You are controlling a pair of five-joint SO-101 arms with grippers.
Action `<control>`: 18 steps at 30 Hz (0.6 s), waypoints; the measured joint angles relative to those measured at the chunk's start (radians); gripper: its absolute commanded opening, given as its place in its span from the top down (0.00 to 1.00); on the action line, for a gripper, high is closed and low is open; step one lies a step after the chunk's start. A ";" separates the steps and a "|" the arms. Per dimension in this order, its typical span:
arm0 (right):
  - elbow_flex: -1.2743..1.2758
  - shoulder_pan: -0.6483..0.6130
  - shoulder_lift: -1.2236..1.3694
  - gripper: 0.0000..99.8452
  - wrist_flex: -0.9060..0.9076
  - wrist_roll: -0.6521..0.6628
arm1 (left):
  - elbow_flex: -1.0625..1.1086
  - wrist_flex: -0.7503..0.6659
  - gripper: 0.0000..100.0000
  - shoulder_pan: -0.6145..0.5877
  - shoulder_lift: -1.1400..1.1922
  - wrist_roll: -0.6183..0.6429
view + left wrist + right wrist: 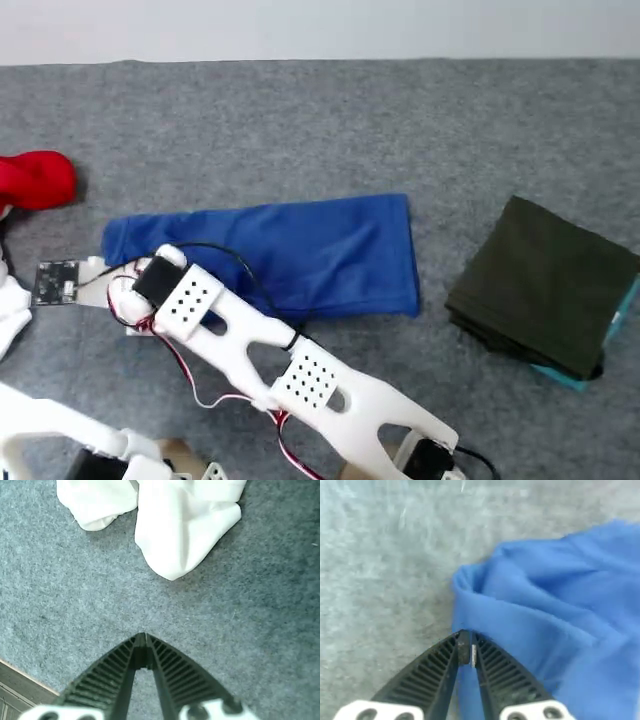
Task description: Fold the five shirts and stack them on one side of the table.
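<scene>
Your right hand [466,649] seems clamped on the blue shirt [550,600], at the end farthest from the dark stack [545,285]; carry it over evenly. Your left hand [145,652] is closed.

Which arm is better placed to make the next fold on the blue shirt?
Right. The right gripper is shut on the edge of the blue shirt. The left gripper is shut over bare grey mat beside a white shirt, off the blue one.

grey table [300,120] | blue shirt [320,250] | dark folded stack [545,285] | red shirt [35,180] | white shirt [185,525]
</scene>
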 measured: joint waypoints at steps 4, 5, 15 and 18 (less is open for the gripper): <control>-0.043 0.028 0.000 0.99 0.000 0.014 | 0.000 0.000 1.00 0.000 0.000 0.000; -0.044 0.040 0.000 0.99 0.000 0.020 | 0.000 0.000 1.00 0.000 0.000 0.000; -0.035 0.157 0.086 0.99 -0.026 0.035 | 0.000 0.000 1.00 0.000 0.000 0.000; -0.035 0.170 0.114 0.99 -0.026 0.035 | 0.000 0.000 1.00 0.000 0.000 0.000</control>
